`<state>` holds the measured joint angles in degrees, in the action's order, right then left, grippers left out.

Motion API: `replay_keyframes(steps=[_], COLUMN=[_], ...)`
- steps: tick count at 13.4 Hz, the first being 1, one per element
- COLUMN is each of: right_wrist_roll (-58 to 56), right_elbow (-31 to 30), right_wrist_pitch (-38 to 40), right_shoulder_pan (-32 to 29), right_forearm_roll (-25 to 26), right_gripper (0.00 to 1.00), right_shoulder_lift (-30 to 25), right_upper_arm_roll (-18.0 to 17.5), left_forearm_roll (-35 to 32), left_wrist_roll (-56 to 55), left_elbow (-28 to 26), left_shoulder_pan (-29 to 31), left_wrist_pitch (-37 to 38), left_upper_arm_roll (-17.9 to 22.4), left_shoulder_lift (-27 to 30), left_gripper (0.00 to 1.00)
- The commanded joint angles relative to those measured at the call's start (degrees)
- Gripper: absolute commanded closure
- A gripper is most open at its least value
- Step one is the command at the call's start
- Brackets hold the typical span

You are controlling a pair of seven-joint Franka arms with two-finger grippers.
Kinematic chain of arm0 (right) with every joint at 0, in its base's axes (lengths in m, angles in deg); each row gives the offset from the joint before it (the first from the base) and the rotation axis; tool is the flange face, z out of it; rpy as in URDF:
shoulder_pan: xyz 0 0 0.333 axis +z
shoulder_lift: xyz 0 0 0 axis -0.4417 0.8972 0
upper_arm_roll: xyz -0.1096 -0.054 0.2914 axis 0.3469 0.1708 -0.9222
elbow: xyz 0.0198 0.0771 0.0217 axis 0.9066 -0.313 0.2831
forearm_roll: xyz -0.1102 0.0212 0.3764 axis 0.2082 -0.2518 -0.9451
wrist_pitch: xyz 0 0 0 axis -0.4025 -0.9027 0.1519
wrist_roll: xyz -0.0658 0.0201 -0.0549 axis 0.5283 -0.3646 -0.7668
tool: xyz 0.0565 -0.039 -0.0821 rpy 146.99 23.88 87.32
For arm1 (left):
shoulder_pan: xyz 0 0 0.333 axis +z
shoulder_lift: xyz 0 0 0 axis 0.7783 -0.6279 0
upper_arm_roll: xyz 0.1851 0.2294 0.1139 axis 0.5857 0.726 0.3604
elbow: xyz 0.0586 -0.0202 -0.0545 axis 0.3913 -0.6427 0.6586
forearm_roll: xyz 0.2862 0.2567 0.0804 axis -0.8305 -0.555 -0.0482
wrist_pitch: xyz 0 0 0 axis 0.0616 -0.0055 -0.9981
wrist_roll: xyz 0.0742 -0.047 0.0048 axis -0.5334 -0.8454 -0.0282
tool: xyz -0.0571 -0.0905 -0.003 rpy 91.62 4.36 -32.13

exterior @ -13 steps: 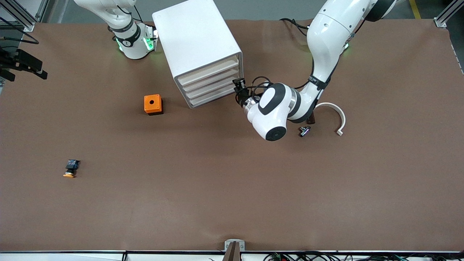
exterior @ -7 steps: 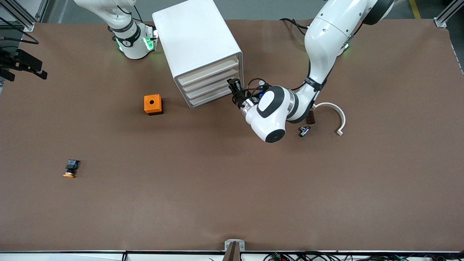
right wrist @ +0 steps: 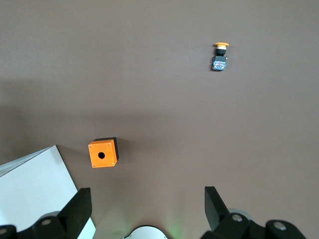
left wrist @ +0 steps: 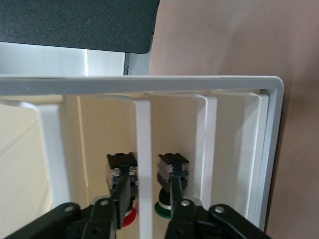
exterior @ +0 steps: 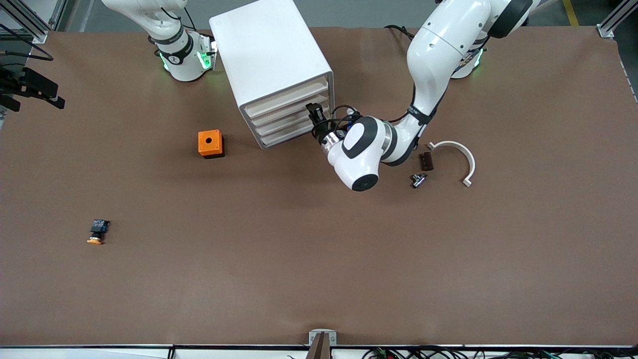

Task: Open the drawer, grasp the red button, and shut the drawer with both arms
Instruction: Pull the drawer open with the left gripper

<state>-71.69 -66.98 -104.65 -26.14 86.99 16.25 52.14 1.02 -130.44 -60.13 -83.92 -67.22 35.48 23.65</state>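
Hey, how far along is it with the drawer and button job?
Done: nothing yet; the drawer looks shut. In hand: the left claw is open and straddles the drawer's front lip, not clamped on it. The red button shows just past the lip. Left: pull the drawer open, grab the button, close the drawer. The right claw waits open above the table.

The left gripper (exterior: 314, 113) now sits closer in against the front of the cabinet (exterior: 271, 70), its jaws straddling a drawer (exterior: 286, 118) edge.
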Motion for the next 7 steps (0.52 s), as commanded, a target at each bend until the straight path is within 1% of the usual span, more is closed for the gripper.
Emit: replay_keyframes(steps=[1, 3, 4, 5, 7], right_wrist_roll=[-0.1, -0.1, -0.1, -0.1, 0.0], right_elbow=[-1.3, -1.3, -1.3, -1.3, -1.3], right_wrist_pitch=[-0.2, -0.2, -0.3, -0.3, -0.4], right_shoulder_pan=[0.1, 0.0, 0.0, 0.0, 0.0], right_forearm_roll=[1.3, 2.0, 2.0, 2.0, 2.0], right_gripper=[0.0, 0.0, 0.0, 0.0, 0.0], right_shoulder_lift=[-1.6, -1.6, -1.6, -1.6, -1.6], right_upper_arm_roll=[-0.2, -0.2, -0.2, -0.2, -0.2], left_forearm_roll=[1.2, 1.2, 1.2, 1.2, 1.1], left_wrist_roll=[-1.3, -1.3, -1.3, -1.1, -1.0], left_elbow=[1.5, 1.5, 1.4, 1.4, 1.4], left_shoulder_pan=[-1.5, -1.6, -1.6, -2.2, -3.2], left_wrist_pitch=[-0.5, -0.5, -0.5, -0.6, -1.6], left_upper_arm_roll=[0.1, 0.1, 0.0, 0.0, 0.1], left_shoulder_lift=[-0.7, -0.7, -0.7, -0.7, -1.2], left_gripper=[0.49, 0.49, 0.51, 0.56, 0.6])
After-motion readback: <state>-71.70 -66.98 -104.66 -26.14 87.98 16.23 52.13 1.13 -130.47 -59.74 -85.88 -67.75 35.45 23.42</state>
